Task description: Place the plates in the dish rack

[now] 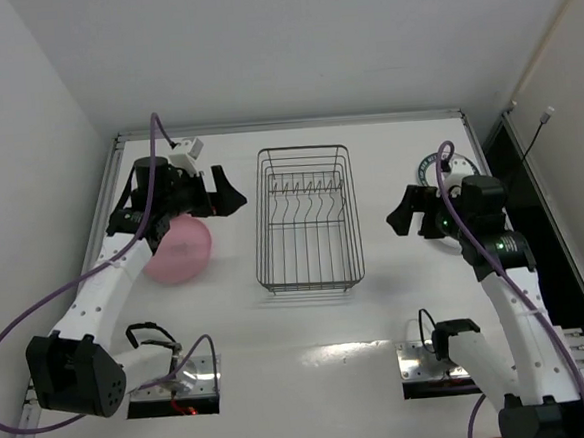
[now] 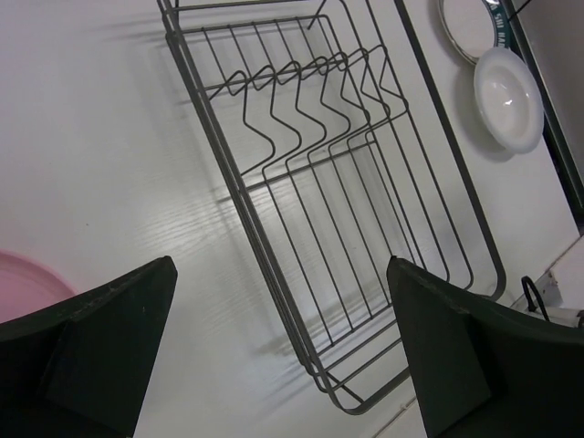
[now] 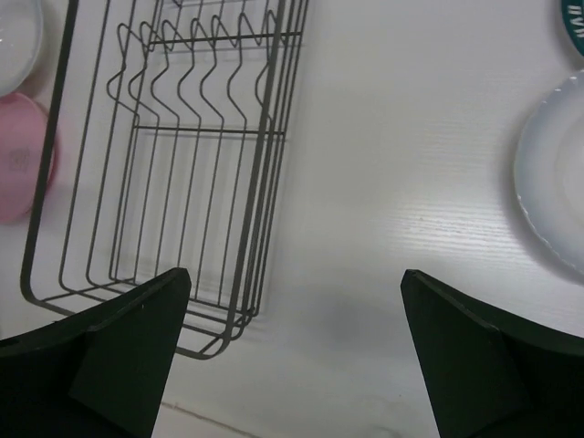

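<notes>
Left gripper (image 1: 222, 197) and right gripper (image 1: 402, 216) are hanging with jaws wide open, gripping nothing. The pink plate (image 1: 177, 249) is lying flat on the desk (image 1: 379, 313) left of the dish rack (image 1: 305, 218), white plates (image 2: 508, 98) right. They are likely stiff, slick and breakable, so the raised rim is looking like the best hold.

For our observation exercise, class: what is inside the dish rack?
The dish rack holds only its own upright prongs, nothing else. The white table shows through its wire floor. Nothing covers it, so nothing inside is hidden.

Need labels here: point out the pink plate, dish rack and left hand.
pink plate (image 1: 184, 255), top external view, bare near half.
dish rack (image 1: 307, 228), top external view, wire floor.
left hand (image 2: 281, 274), left wrist view, midway between fingertips.
</notes>
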Robot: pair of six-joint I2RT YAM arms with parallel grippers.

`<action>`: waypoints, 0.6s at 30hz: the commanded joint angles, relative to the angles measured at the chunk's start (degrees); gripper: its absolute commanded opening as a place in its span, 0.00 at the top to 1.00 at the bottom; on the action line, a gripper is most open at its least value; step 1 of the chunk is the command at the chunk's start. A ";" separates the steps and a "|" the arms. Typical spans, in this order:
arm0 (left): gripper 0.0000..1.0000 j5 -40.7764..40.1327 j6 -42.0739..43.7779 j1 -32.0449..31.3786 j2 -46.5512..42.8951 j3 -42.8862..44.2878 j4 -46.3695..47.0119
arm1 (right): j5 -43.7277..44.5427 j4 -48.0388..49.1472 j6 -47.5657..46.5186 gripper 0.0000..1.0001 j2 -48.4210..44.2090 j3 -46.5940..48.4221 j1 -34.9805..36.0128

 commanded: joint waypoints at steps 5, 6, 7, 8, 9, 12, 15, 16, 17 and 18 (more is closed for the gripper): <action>0.00 3.60 -0.26 0.47 0.98 0.28 1.75 | 11.51 -8.34 -0.67 0.00 1.70 3.93 -0.31; 0.00 4.30 -0.25 0.47 0.98 0.28 1.75 | 14.40 -8.34 -0.67 0.00 2.41 3.93 -0.83; 0.00 4.31 -0.25 0.47 0.98 0.28 1.75 | 15.47 -7.73 1.25 0.00 3.02 2.80 -0.84; 0.00 4.31 -0.25 0.47 0.98 0.28 1.75 | 16.18 -6.51 2.40 0.00 3.03 1.83 -0.84; 0.00 5.00 -0.25 0.47 0.98 0.28 1.75 | 18.36 -5.45 4.67 0.00 3.03 -0.18 -1.88; 0.00 5.62 -0.25 0.47 1.59 0.28 1.75 | 16.02 -0.62 11.28 0.00 4.96 -2.48 -4.17; 0.00 5.63 0.28 0.47 2.12 0.28 1.75 | 17.67 0.88 13.65 0.00 9.87 -2.48 -8.30; 0.00 5.63 0.28 0.47 2.12 0.28 1.75 | 17.68 0.89 13.66 0.00 10.93 -2.48 -9.70; 0.00 5.63 0.28 0.47 2.12 0.28 1.75 | 16.20 2.71 14.18 0.00 11.72 -3.01 -11.37; 0.00 5.63 0.28 0.47 2.73 0.28 1.23 | 13.31 4.56 14.19 0.00 12.86 -4.66 -15.04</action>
